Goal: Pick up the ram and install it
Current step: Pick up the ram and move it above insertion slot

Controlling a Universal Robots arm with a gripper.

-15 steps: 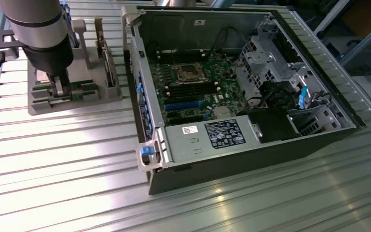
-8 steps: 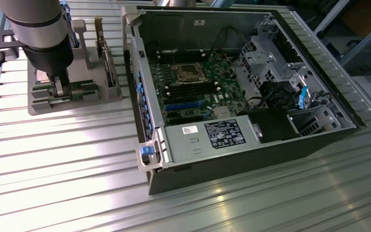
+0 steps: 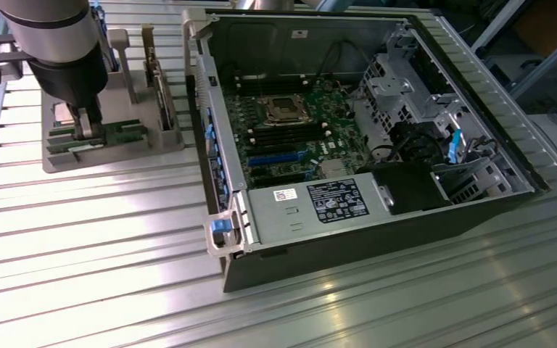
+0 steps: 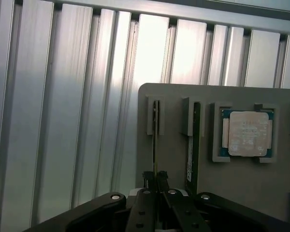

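Note:
The ram [image 4: 155, 140] stands on edge in a slot of the grey holder [image 4: 174, 96], a thin green stick seen end-on. My gripper [image 4: 156, 178] is shut on it near its middle, the dark fingers [image 4: 146, 186] pinching it from both sides. A second stick like it [image 4: 193, 145], with a white label, stands in the neighbouring slot. In the exterior view my gripper [image 3: 85, 129] reaches straight down into the holder [image 3: 124, 154] at the exterior view's left, with green board [image 3: 117, 133] showing beside the fingers.
A square silver processor [image 4: 248, 133] sits in a pocket of the holder past the second stick. An upright expansion card [image 3: 162, 85] stands at the holder's far side. The open computer case [image 3: 230, 217] with its motherboard [image 3: 298, 138] lies to the exterior view's right on a ribbed metal table [image 3: 85, 239].

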